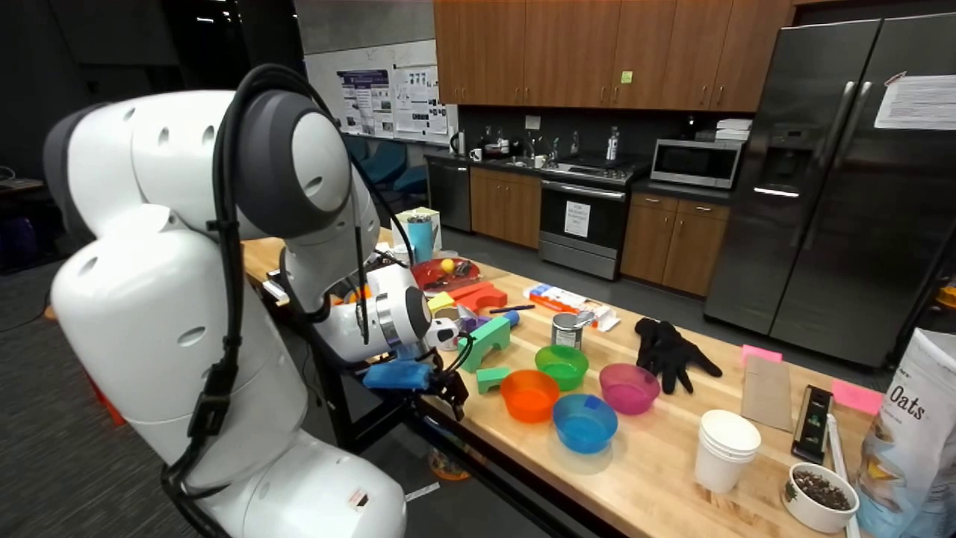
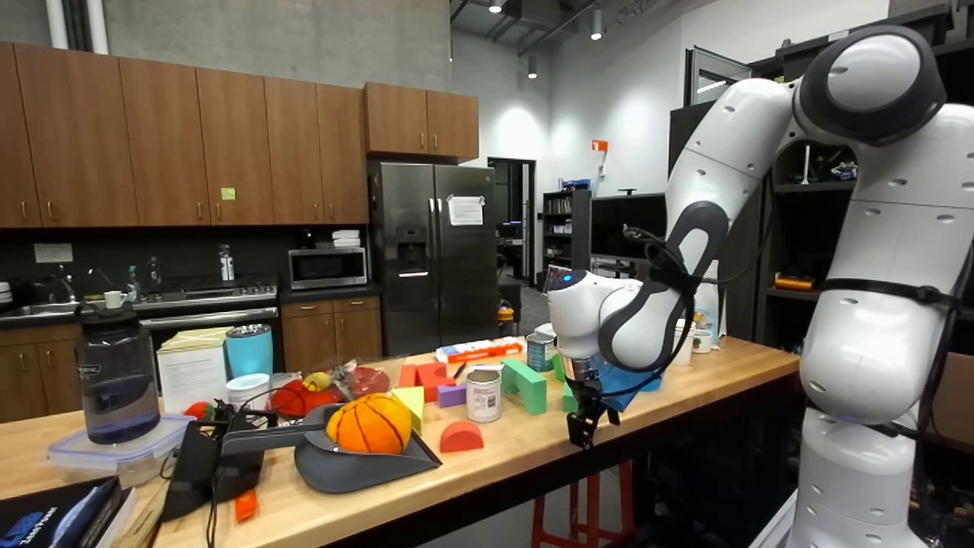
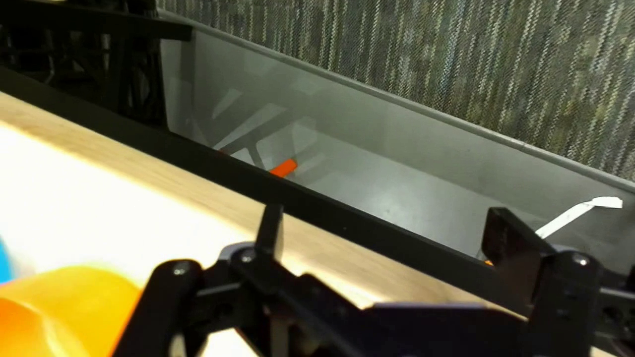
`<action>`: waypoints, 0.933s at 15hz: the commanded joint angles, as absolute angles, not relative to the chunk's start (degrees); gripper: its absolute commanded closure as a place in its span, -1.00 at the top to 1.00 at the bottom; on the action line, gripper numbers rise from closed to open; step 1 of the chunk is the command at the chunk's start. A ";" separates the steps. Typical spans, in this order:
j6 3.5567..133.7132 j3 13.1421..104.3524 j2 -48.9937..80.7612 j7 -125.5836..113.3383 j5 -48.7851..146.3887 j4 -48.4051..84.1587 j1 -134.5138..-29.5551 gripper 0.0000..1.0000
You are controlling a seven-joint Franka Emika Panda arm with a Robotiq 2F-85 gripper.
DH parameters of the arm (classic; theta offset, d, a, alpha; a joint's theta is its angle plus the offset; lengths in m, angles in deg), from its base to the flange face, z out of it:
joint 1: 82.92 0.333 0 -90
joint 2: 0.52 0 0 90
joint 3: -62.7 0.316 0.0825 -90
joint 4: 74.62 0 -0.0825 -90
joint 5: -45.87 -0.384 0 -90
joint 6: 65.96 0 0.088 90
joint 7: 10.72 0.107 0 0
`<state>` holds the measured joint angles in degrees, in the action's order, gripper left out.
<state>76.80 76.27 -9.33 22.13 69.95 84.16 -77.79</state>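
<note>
My gripper [image 3: 392, 235] is open with nothing between its fingers. It points down at the table's long edge, beside the black rail [image 3: 347, 223]. It also shows in both exterior views [image 1: 452, 396] [image 2: 592, 426]. The orange bowl [image 1: 529, 400] is near it on the wooden table [image 1: 523, 459]; its yellow-orange wall [image 3: 79, 302] fills the lower left of the wrist view. A blue bowl [image 1: 585, 424], a green bowl [image 1: 562, 366] and a magenta bowl [image 1: 629, 388] stand close by. A small green block [image 1: 492, 379] and a green arch block [image 1: 487, 342] lie behind the gripper.
A can [image 1: 567, 332], a black glove [image 1: 672, 355] and stacked white cups [image 1: 724, 452] stand on the table. A dustpan [image 2: 358, 468] holds an orange ball [image 2: 371, 425]. A red half-round block [image 2: 461, 437] and an open can [image 2: 484, 396] are near the edge. A grey floor [image 3: 397, 183] is below.
</note>
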 commanded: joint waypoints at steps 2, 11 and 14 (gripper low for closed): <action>75.42 78.07 -9.42 28.01 78.08 84.31 -78.17 1.00; 71.63 78.69 -8.88 29.72 81.07 84.29 -76.16 1.00; 71.66 77.94 -8.73 25.77 80.05 84.30 -75.65 1.00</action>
<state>72.16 78.76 -8.92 28.59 80.48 84.30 -76.39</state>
